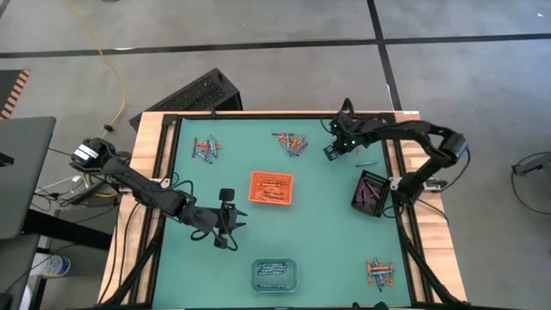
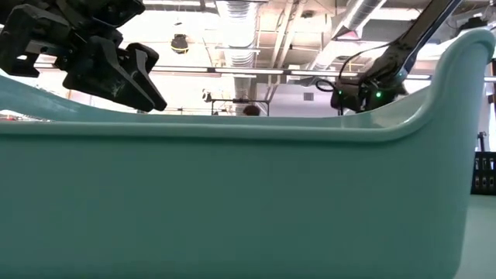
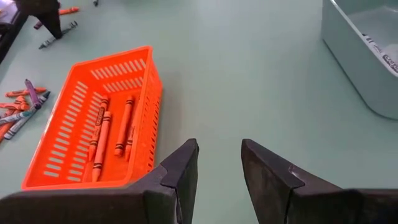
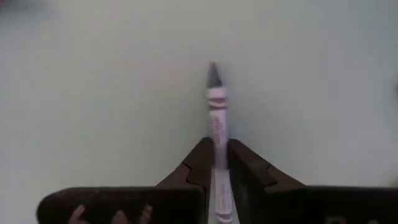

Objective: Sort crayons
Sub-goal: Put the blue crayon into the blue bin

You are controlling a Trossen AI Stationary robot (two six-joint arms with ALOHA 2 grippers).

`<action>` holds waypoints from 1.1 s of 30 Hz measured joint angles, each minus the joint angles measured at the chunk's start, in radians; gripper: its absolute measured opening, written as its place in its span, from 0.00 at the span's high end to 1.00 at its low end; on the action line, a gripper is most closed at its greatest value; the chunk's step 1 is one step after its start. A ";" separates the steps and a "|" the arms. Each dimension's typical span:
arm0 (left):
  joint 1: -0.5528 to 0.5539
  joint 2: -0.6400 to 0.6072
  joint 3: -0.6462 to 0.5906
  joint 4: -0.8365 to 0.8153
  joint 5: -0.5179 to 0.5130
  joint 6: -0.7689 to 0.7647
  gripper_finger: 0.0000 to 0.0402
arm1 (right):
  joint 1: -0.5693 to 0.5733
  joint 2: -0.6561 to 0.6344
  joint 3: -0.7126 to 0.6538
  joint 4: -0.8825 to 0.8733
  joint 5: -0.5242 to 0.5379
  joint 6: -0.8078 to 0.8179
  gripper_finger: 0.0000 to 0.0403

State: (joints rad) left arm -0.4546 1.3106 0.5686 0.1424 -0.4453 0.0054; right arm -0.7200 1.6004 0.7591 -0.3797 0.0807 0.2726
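Grey concrete flooring with dark seams is seen around a green tabletop (image 1: 327,215) framed in pale wood. Near the middle of that surface an orange slotted plastic tray (image 1: 271,188) is set, and several orange-red crayons (image 3: 109,134) are laid lengthwise inside it. At the near edge a teal-green rectangular tray (image 1: 275,274) with a few blue-grey sticks in it is placed, and toward the right side a black tray (image 1: 372,191) holding purple-magenta sticks is found. Loose crayons are scattered in small heaps: one at the far left corner (image 1: 207,148), one at the far centre (image 1: 291,142), and one at the near right corner (image 1: 380,273).

The left pincer (image 1: 225,233) is held above bare green surface between the orange tray and the teal-green tray; its two dark fingers (image 3: 180,171) are spread apart with nothing between them. The right pincer (image 1: 332,151) is positioned over the far right part of the tabletop, just beside the far-centre heap, and is pressed onto a single pale purple-grey crayon (image 4: 217,118), which is pinched lengthwise so that its pointed tip sticks out beyond the fingertips. Whether that crayon touches the surface cannot be told.
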 joint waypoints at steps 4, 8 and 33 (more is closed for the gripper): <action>-0.003 0.000 0.000 -0.001 0.040 -0.011 0.72 | 0.028 0.067 0.023 -0.012 0.032 -0.009 0.84; -0.003 0.000 0.000 -0.001 0.059 -0.013 0.72 | 0.059 0.069 0.037 -0.034 0.079 -0.010 0.86; -0.003 0.000 0.000 -0.002 0.070 -0.054 0.72 | 0.445 -0.263 0.041 -0.100 -0.041 -0.037 1.00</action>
State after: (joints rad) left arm -0.4580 1.3106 0.5686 0.1406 -0.3748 -0.0483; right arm -0.2751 1.3371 0.8005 -0.4798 0.0393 0.2357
